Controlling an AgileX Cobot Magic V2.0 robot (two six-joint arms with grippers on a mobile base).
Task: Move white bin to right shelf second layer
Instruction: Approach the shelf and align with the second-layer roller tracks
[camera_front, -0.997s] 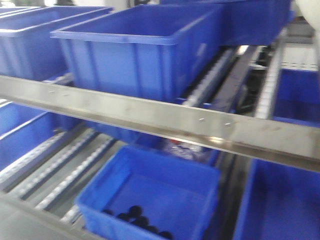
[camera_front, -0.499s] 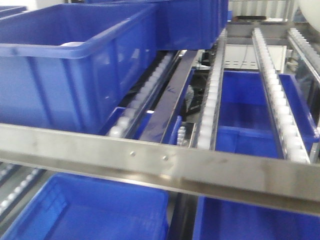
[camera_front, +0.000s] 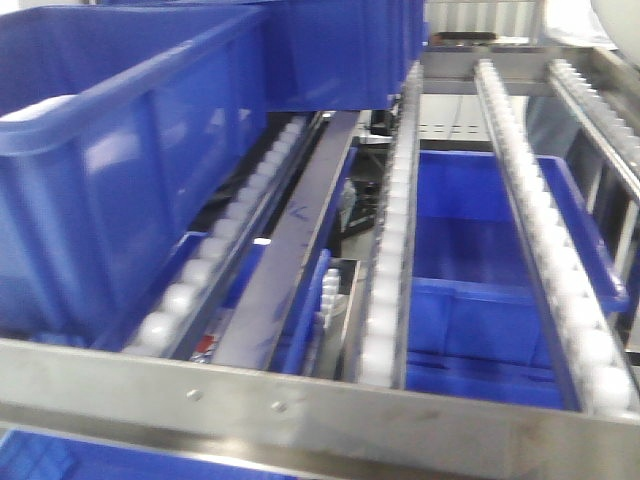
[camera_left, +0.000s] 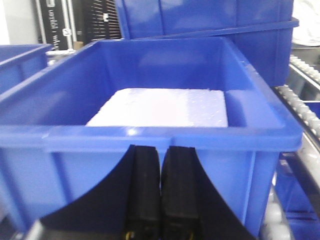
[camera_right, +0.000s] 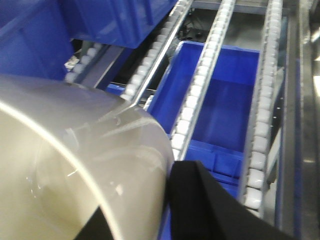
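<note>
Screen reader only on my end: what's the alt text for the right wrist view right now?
A cream-white bin, gripped by the right pincer, fills the lower left, with one black finger showing beside its wall. Beyond it, three roller rails lined with small white rollers run away from the camera over an open blue crate on the level below.

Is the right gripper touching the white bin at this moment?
Touching. In the right wrist view, the black fingers of the right gripper straddle the wall of the white bin; the outer finger lies flush against it, with no gap.
</note>
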